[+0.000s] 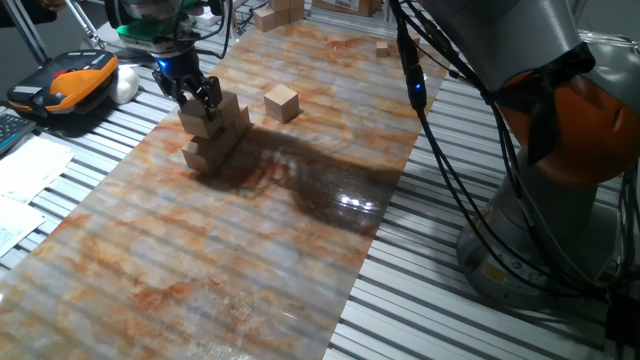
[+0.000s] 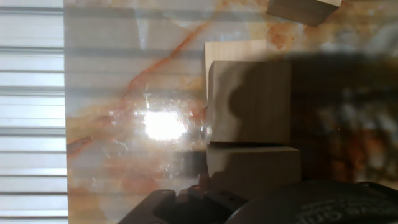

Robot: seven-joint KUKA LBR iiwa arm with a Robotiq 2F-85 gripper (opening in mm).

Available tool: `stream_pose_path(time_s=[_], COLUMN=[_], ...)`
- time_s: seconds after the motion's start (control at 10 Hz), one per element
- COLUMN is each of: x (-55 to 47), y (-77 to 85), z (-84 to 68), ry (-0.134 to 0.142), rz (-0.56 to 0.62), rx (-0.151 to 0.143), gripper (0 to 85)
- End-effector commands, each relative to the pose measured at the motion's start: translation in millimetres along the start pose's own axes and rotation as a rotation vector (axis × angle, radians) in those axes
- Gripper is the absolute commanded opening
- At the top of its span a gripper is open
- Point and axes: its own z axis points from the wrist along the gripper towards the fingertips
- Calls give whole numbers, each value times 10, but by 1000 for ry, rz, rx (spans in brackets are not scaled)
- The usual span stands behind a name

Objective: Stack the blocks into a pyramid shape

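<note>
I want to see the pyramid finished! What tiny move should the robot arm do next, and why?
Probably lower the black two-finger gripper a little before opening it: the light-tan wooden cube at its fingers may still be held just above the stacked tan cubes, though the grasp and any gap are unclear. One loose tan cube waits nearby.

— How many wooden cubes (image 1: 230, 110)?
— At least two loose cubes stand apart. The stack (image 1: 205, 150) holds at least four, but they overlap, so I cannot tell the exact count.
— Grippers?
— One gripper (image 1: 198, 97).

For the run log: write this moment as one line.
stage: mid-stack | gripper: at a light-tan wooden cube at the partial pyramid, grasp unclear | loose cubes: at least two on marbled tabletop, one beside pyramid
</note>
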Motion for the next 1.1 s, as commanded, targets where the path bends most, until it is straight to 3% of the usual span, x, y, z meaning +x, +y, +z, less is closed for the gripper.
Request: stream_pose_path(time_s=[0.0, 1.0], x=[-9, 2], y=[6, 9], z=[15, 95], ry=[0, -10], rz=[0, 0], rx=[0, 9], gripper=[0, 0])
